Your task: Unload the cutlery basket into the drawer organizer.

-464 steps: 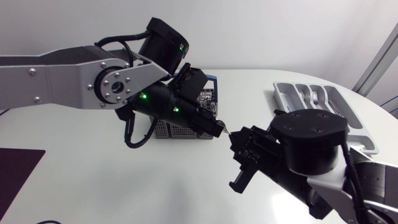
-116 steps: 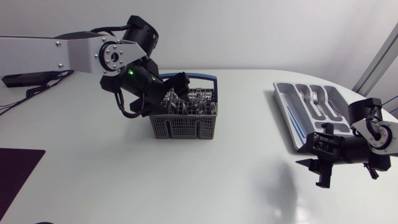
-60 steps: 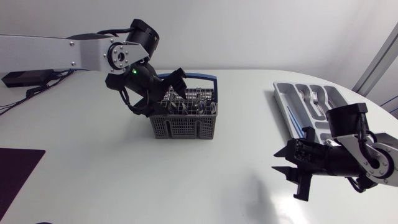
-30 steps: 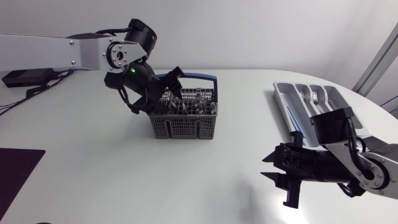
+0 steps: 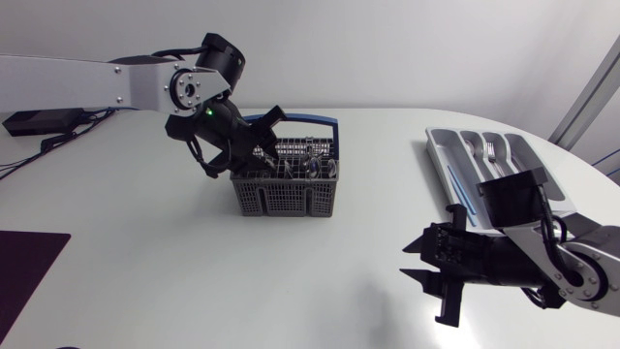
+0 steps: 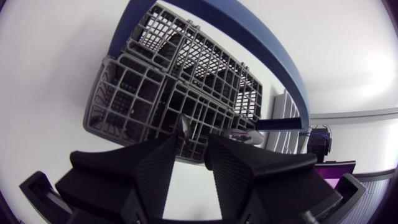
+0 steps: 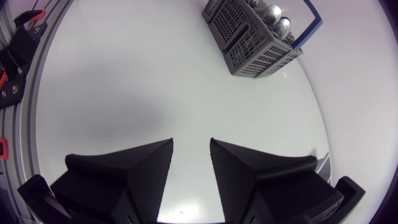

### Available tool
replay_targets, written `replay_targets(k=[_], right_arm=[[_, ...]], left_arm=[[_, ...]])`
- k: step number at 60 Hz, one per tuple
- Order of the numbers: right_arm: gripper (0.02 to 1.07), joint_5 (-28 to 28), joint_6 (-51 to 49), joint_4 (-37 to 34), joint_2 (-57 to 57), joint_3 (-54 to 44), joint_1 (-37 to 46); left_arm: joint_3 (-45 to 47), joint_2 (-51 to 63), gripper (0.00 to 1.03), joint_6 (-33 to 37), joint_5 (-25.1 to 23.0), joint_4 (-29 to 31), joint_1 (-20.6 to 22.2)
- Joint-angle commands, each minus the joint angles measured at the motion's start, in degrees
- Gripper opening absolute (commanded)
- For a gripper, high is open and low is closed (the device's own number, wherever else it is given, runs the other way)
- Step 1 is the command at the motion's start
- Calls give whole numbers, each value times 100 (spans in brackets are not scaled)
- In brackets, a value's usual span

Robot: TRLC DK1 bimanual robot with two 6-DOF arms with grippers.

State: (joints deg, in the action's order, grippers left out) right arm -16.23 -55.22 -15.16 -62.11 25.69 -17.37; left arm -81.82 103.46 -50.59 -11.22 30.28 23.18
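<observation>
Counting from above: two arms, one cutlery basket (image 5: 287, 180) and one drawer organizer (image 5: 542, 199), all on a single white table (image 5: 145, 281).

The basket is grey mesh with one blue handle (image 5: 320, 122) arching over it, and stands toward the far middle of the table. The right wrist view shows two rounded spoon bowls (image 7: 275, 20) sticking up out of it. More cutlery stands inside, too crowded to count.

The organizer is a pale tray with several long compartments, lying well apart from the basket near the table's right edge. Fork tines (image 5: 489, 149) show in one compartment; how many pieces lie there cannot be told.

The left gripper (image 5: 272, 131) hangs over the basket's left end, just under the handle's arch. Its two fingers are parted, with nothing pinched between them. In the left wrist view a metal cutlery tip (image 6: 185, 124) stands in the mesh just ahead of them.

The right gripper (image 5: 426, 283) hovers above bare table, in front of the organizer. Its fingers are also spread and hold nothing.

The tabletop is smooth, glossy and plain, with a curved edge on the right.
</observation>
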Motion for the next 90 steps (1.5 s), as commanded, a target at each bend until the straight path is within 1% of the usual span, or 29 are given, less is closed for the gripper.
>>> replay_targets(k=[1,13,40,42,47,81,84,90], right_arm=[[49,32,214,13,50,-108,-118],[49,190,433,127,23,-82,-461],[49,296,521,171,-65,-12,-601],[49,296,530,171,-65,-12,-619],[49,296,530,171,-65,-12,-619],[49,313,530,171,-47,-56,-619],[49,313,530,171,-47,-64,-619],[49,313,521,197,-56,-64,-619]], left_arm=[[-97,131,32,-56,50,-22,-68],[-18,131,32,-39,50,-22,-103],[114,69,32,14,50,-22,-138],[114,69,31,14,50,-31,-147],[105,69,24,58,50,-31,-165],[35,175,23,84,50,-31,-77],[17,210,20,84,50,-31,-42],[-44,298,20,84,50,-40,2]])
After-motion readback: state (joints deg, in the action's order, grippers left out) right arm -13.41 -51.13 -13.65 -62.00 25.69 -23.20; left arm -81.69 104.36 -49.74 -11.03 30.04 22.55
